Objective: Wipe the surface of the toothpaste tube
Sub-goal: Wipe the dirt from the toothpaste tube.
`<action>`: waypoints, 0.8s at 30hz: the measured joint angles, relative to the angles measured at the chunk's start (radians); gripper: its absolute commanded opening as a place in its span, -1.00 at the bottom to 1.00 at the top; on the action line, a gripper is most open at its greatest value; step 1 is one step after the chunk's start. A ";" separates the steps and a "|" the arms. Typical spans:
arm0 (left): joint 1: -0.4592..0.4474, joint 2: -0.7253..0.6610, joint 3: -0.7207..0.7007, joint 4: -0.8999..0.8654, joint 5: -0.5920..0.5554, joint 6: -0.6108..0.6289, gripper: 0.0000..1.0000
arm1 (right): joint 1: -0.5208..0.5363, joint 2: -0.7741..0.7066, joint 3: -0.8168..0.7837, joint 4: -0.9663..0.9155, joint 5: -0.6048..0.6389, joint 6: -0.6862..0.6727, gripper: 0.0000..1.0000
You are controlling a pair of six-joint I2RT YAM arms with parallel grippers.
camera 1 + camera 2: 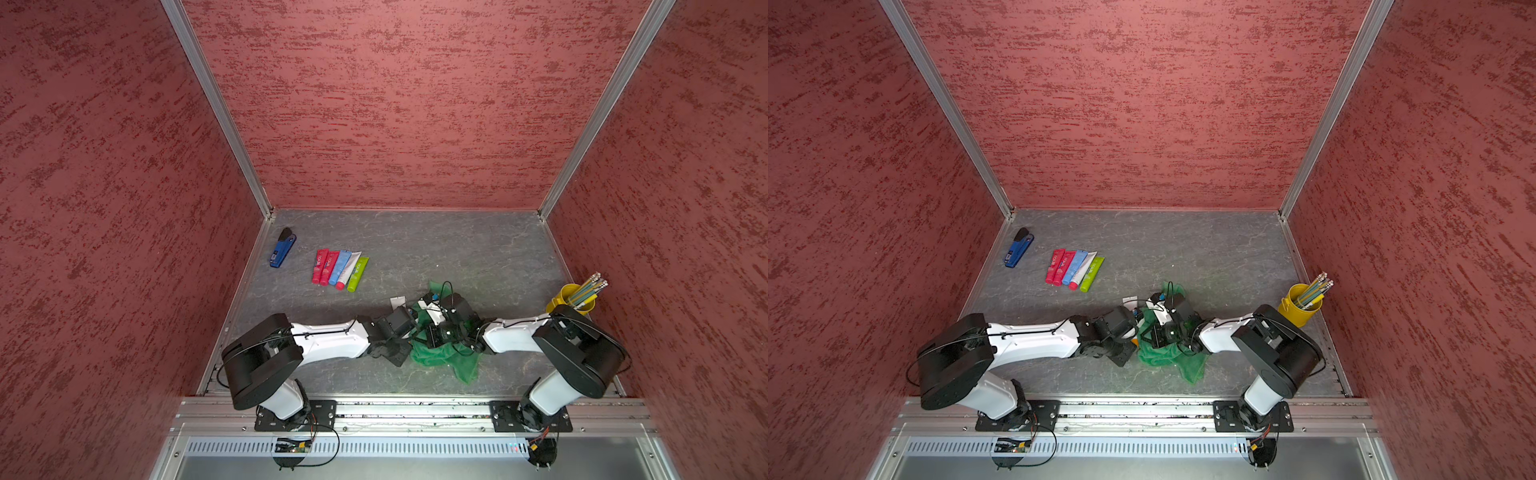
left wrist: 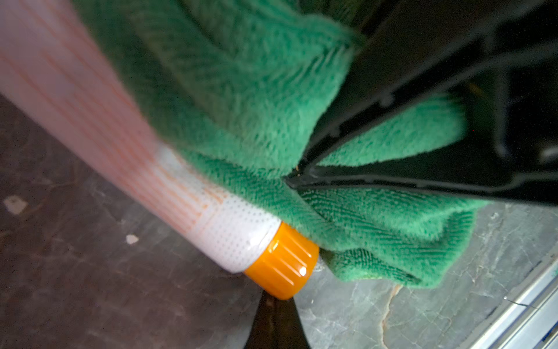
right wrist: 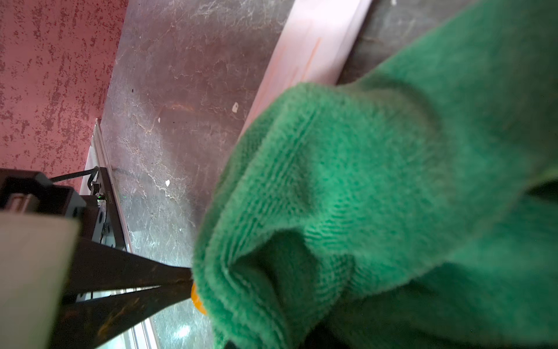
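The toothpaste tube [image 2: 120, 145] sits in the near middle of the grey, marble-looking table [image 1: 457, 257], right between the two arms. It's a soft, glossy white-pink tube with thin orange stripes, a band of tiny dots by the shoulder and a chunky ribbed orange cap [image 2: 283, 263]. Its long axis runs roughly near to far, with the cap pointing at the near edge and the flat crimped end [image 1: 397, 301] pointing away. A fuzzy green cloth [image 2: 241, 90], microfibre by the look of that fine ribbed pile, is bunched over the tube's right side and touches it down to the cap. The right gripper [image 2: 290, 181] is clenched on a fold of that cloth. The left gripper [image 3: 187, 282] has its dark tapered fingers squeezed together with the tips right against the cap; I honestly can't tell whether they pinch it. Far left there's a neat row of coloured tubes [image 1: 338, 270] and a blue stapler [image 1: 282, 248], and a yellow cup [image 1: 571, 297] of pencils is over on the right.
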 measured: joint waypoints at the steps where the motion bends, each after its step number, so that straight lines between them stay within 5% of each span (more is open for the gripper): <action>1: -0.002 -0.010 -0.001 -0.003 -0.008 -0.007 -0.31 | -0.009 -0.013 0.006 -0.028 0.001 -0.002 -1.00; 4: -0.002 -0.094 -0.015 -0.021 -0.040 -0.034 0.14 | -0.050 -0.056 0.035 -0.112 0.012 -0.013 -1.00; 8: -0.002 -0.232 -0.029 -0.045 -0.081 -0.101 0.33 | -0.126 -0.138 0.065 -0.198 0.065 -0.039 -1.00; 13: 0.000 -0.265 -0.034 -0.042 -0.123 -0.211 0.35 | -0.228 -0.249 0.064 -0.262 0.126 -0.065 -1.00; 24: 0.011 0.012 0.083 -0.039 -0.156 -0.326 0.17 | -0.288 -0.291 0.065 -0.311 0.164 -0.089 -1.00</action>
